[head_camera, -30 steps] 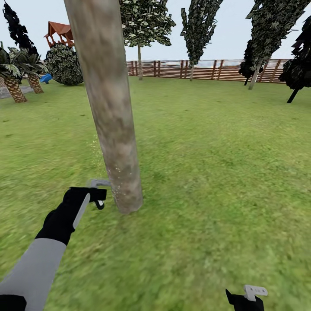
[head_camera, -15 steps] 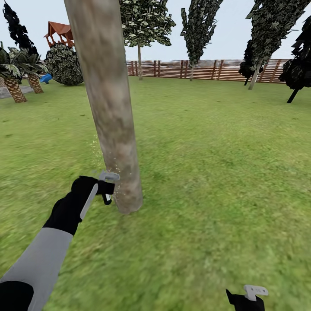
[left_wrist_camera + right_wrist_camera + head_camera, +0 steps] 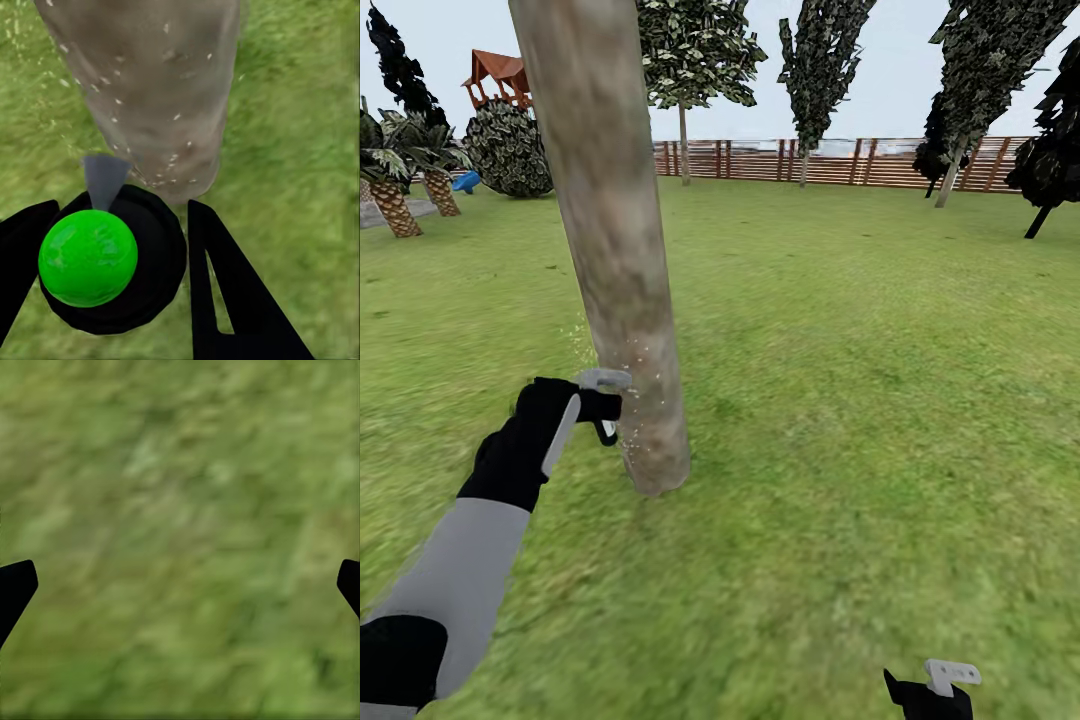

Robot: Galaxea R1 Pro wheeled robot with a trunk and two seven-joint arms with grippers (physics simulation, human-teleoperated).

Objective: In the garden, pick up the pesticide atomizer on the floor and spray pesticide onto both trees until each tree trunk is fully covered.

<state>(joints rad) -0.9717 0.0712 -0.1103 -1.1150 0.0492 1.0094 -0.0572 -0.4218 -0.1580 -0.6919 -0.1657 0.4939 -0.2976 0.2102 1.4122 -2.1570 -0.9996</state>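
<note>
Lawn (image 3: 880, 400) beneath; left fingers (image 3: 225, 300) clamping atomizer (image 3: 112, 259) beside speckled trunk (image 3: 615, 250), right fingers (image 3: 16, 585) spread wide.

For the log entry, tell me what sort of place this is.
A fenced back garden, most likely: a wide green lawn, a brown slatted wooden fence along the far edge, and trees, including the thick mottled trunk close ahead.

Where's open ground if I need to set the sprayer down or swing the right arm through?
Open grass runs from the trunk out to the fence, and above the right gripper. It is tight only at the trunk base, where the left gripper holds the pesticide atomizer close to the bark.
</note>
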